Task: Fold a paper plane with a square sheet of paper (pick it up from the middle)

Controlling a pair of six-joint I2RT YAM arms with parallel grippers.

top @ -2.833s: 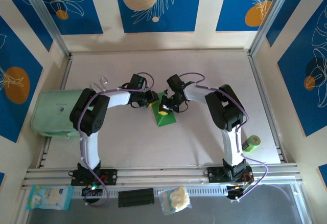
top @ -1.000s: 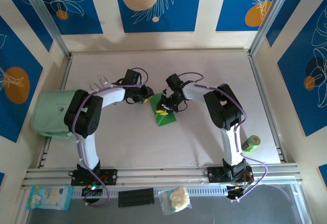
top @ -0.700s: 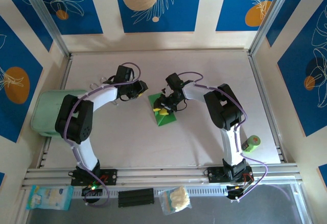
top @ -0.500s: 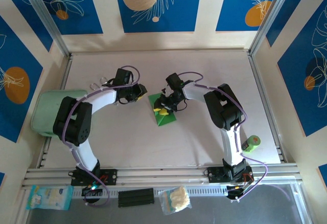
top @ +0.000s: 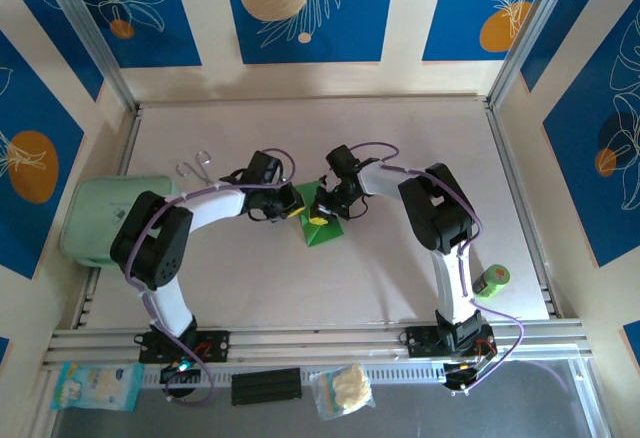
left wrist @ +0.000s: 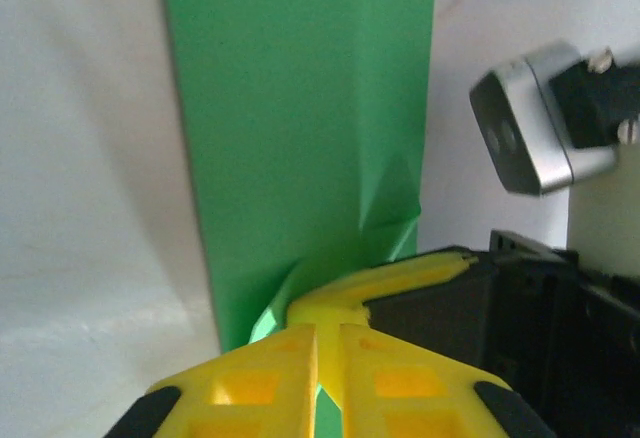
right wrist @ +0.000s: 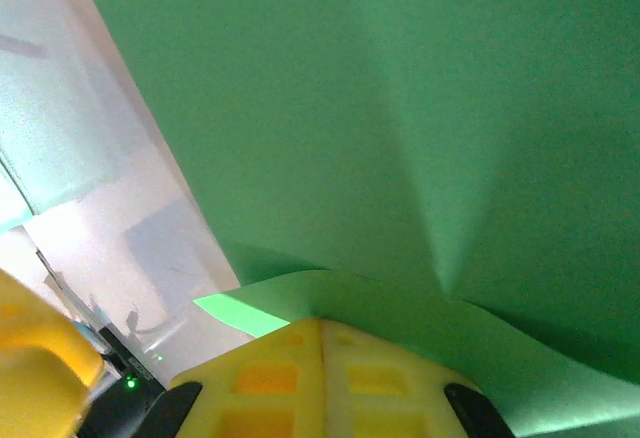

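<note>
The bright green sheet of paper [top: 322, 230] lies mid-table, partly folded, with a point toward the near edge. My left gripper [top: 293, 204] is at its left edge. In the left wrist view the yellow fingers [left wrist: 260, 388] of the left gripper [left wrist: 328, 333] are pressed together, a lifted paper flap [left wrist: 268, 313] runs into them, and the sheet [left wrist: 300, 108] stretches away ahead. My right gripper [top: 320, 210] sits on the sheet's middle. In the right wrist view the right gripper [right wrist: 320, 323] is shut on a curled fold of the paper [right wrist: 400, 108]. One right finger [left wrist: 400, 273] crosses just beyond the left fingertips.
A pale mint pouch [top: 100, 220] lies at the left table edge, with a pair of metal scissors [top: 195, 166] behind it. A small green roll [top: 493, 279] stands near the right rail. Plastic bags [top: 98, 386] [top: 343, 388] and a black bar [top: 266, 386] sit on the front ledge.
The left gripper pulled away to the back left of the paper, then came back to its left edge. The right gripper stayed on the paper.
</note>
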